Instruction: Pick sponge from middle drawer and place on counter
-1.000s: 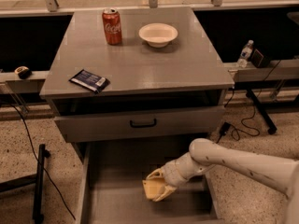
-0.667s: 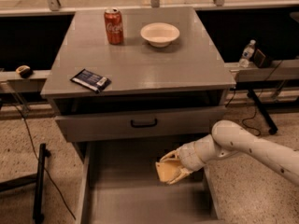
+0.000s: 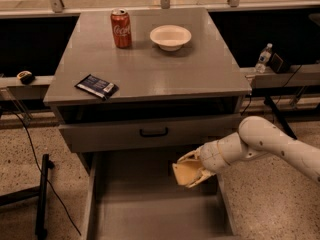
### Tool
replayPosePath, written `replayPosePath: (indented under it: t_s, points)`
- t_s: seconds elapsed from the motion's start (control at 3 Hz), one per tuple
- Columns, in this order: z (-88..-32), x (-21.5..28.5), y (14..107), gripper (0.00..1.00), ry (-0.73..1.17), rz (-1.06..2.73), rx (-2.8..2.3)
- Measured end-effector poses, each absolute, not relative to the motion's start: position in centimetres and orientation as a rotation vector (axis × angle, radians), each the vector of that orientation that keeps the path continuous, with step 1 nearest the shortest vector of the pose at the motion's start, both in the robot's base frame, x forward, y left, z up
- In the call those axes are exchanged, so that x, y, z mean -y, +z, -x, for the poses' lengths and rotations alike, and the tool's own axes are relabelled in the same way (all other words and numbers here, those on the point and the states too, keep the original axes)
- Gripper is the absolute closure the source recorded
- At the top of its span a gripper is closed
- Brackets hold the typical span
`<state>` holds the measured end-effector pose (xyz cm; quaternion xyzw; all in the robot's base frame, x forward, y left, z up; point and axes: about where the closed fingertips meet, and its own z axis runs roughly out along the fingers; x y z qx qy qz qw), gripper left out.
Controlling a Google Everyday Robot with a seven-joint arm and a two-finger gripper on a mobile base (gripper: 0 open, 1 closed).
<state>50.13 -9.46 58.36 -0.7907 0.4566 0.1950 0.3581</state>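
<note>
The tool (image 3: 193, 169) is closed on the sponge (image 3: 182, 174), its cream fingers wrapped over the top and underside of the pale yellow piece. The sponge sticks out to the tool's left. The white arm (image 3: 260, 143) runs off to the tool's right and out of view. Below and to the left of the tool lies the open drawer (image 3: 150, 209), and the tool hangs over its right side, near the right wall. Just above and left of the tool is a shut drawer front (image 3: 150, 133) with a black handle. The surface (image 3: 160, 69) sits higher up, well apart from the tool. It carries a red can (image 3: 121, 28) and a white bowl (image 3: 170, 36) at the far end and a dark packet (image 3: 96, 86) by the left front edge. A bottle (image 3: 263, 57) stands up and to the right of the tool.
</note>
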Motion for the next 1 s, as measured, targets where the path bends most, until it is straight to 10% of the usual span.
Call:
replayPosePath:
  t_s: [1.0]
  points:
    - [-47.6,6.8,74.0,1.0,0.229,2.186,-1.197]
